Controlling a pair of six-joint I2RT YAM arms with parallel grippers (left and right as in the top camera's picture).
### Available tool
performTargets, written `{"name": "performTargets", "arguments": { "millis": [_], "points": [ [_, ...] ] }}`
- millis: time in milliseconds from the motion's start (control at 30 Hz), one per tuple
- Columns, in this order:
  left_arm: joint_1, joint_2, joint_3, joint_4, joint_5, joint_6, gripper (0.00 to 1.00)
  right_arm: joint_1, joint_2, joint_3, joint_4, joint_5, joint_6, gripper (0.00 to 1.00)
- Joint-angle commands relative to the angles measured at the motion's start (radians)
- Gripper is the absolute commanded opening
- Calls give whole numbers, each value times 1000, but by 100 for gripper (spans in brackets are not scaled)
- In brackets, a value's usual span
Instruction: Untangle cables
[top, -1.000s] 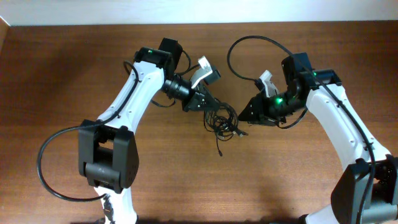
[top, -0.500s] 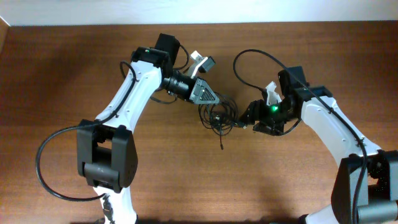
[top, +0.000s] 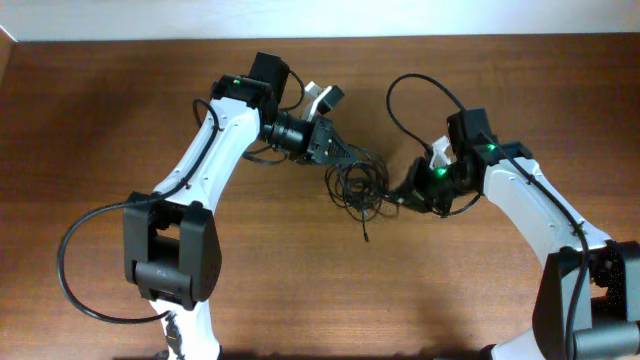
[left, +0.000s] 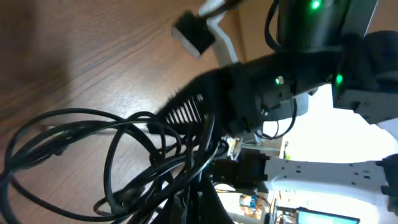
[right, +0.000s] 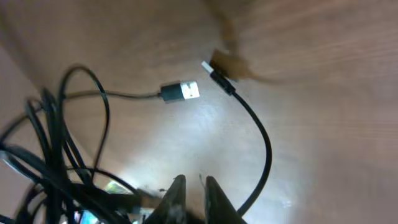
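Thin black cables (top: 356, 186) form tangled loops mid-frame; left gripper (top: 339, 156) clamps them, right gripper (right: 194, 182) pinched narrow, hold unclear.

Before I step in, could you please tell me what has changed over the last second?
The right tool moved down at the edge of the cables and brought its jaws almost together; whether it grips one is unclear. The left tool stayed shut on the cables, turning noticeably but barely shifting.

- Overhead: even, fairly bright light; the bench (top: 90, 130) looks sharp, and shadows are soft and faint.
- Left wrist: the close cables (left: 118, 134) are blurred; the background at right is blown out white.
- Right wrist: pale glare on the wood at centre; the edges are dim and soft.
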Motion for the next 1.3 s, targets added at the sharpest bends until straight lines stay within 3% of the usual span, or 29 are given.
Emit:
{"name": "performTargets", "arguments": {
  "millis": [0,133,267,300,333,367,533,600,667,933,1233,1267],
  "points": [
    [3,-15,-6,20,-10,9,0,5,-14,-3,-39,-13,5,4],
    [3,-15,-6,37,-43,10,0,-4,-14,-4,-39,152,2,4],
    [3,-15,-6,17,-221,0,0,-27,-14,-5,-76,144,-1,4],
    [3,-15,-6,17,-296,-48,0,-39,-14,-5,-80,144,-35,12],
    [3,-15,-6,16,-349,-101,0,-48,-14,-5,-81,143,-63,42],
    [2,-15,-6,16,-377,-145,0,-54,-14,-5,-96,141,-95,57],
    [0,-15,-7,14,-377,-274,0,-54,-14,-5,-135,71,-229,61],
    [-6,-15,-8,13,-376,-352,0,-39,-14,-5,-117,-14,-246,59],
    [-27,-15,-8,13,-354,-376,0,-12,-14,-5,-72,-50,-235,49],
    [-80,-15,-8,13,-347,-377,0,60,-14,-5,115,-60,-68,48],
    [-80,-15,-8,10,-245,-377,0,93,-14,-5,135,-61,-30,18],
    [-80,-15,-8,10,-229,-377,0,99,-14,-5,136,-60,-30,11]
  ]
}}
